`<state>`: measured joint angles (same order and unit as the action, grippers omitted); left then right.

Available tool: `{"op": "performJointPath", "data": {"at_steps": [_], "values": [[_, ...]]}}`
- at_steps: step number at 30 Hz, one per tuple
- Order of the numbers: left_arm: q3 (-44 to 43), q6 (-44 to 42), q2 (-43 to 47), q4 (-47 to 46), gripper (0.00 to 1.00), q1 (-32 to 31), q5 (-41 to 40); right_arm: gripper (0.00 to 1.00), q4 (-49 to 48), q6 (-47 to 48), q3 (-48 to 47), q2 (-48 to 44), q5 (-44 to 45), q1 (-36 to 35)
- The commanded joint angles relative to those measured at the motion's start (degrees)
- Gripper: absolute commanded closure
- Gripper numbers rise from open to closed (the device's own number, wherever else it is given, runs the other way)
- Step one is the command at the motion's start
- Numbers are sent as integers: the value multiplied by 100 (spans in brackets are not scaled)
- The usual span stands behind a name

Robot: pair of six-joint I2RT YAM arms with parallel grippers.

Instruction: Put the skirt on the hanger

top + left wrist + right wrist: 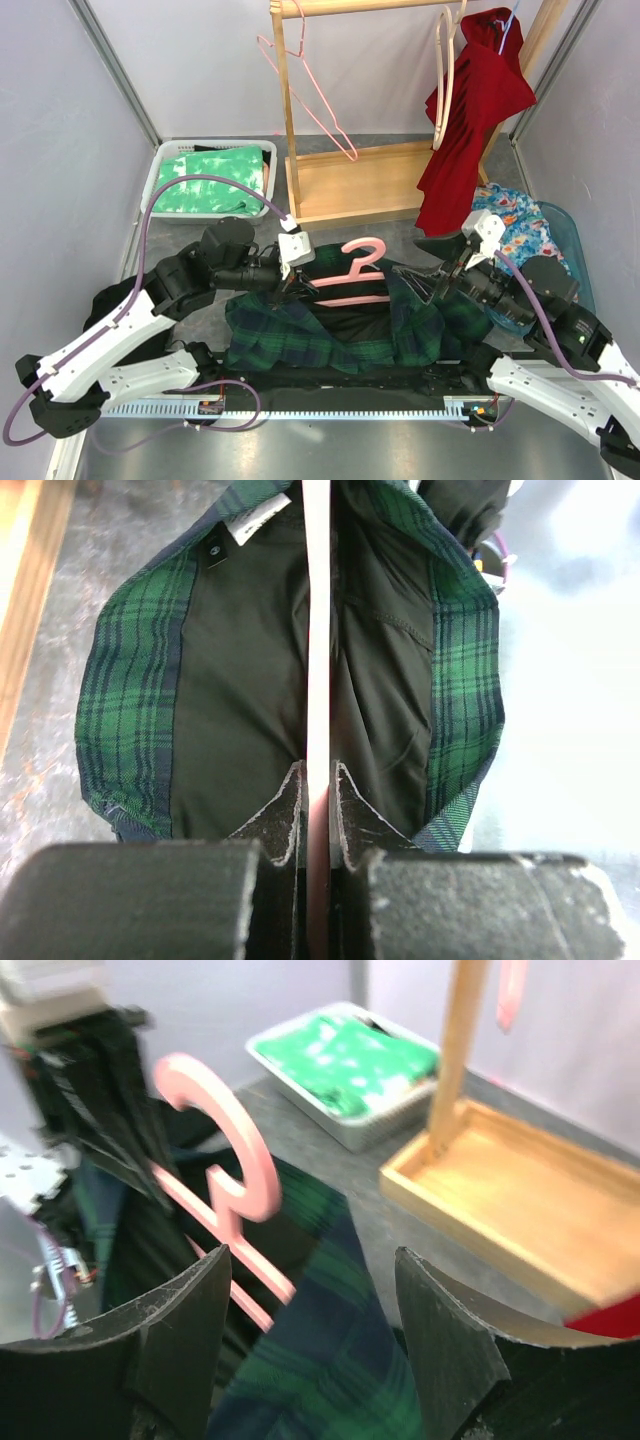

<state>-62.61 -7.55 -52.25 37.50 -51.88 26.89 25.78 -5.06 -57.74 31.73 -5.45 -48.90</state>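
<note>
The green plaid skirt (330, 335) hangs crumpled in the air between the arms, its dark lining facing up. A pink plastic hanger (358, 270) is held up in its open waist, hook pointing away from the arm bases. My left gripper (296, 284) is shut on the hanger's left end. In the left wrist view the pink bar (318, 630) runs straight out from between the closed jaws (318, 780), over the skirt's (130, 700) open waist. My right gripper (432, 284) is open at the hanger's right end. Skirt cloth (330, 1360) lies between its spread fingers (312, 1255), beside the hanger (215, 1130).
A white basket (160, 165) with green cloth stands at the back left. A wooden rack (370, 185) behind the skirt carries a thin pink wire hanger (310, 90) and a red garment (470, 130). A blue tub (565, 235) with floral fabric sits at the right.
</note>
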Motion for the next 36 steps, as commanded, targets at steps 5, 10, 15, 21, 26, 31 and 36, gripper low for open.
{"op": "performJointPath", "data": {"at_steps": [5,10,15,21,26,31,36], "values": [[-392,-220,250,-199,98,-15,-483,29,349,-1162,1167,-632,1800,4],[-410,-212,347,-199,98,-15,-449,26,672,-1787,1441,-712,2723,-5],[-489,-203,540,-199,98,-24,-448,30,1008,-2226,1265,-334,3690,4],[-621,-229,760,-94,98,-24,-439,48,1412,-2578,1072,-44,4498,4],[-638,-247,830,-67,98,-24,-457,55,1658,-2693,949,-87,4677,-5],[-656,-247,708,-67,98,-24,-439,38,1212,-2106,589,-333,3931,4],[-735,-256,541,-84,98,-15,-422,35,508,-1183,96,-413,2482,4]]}}
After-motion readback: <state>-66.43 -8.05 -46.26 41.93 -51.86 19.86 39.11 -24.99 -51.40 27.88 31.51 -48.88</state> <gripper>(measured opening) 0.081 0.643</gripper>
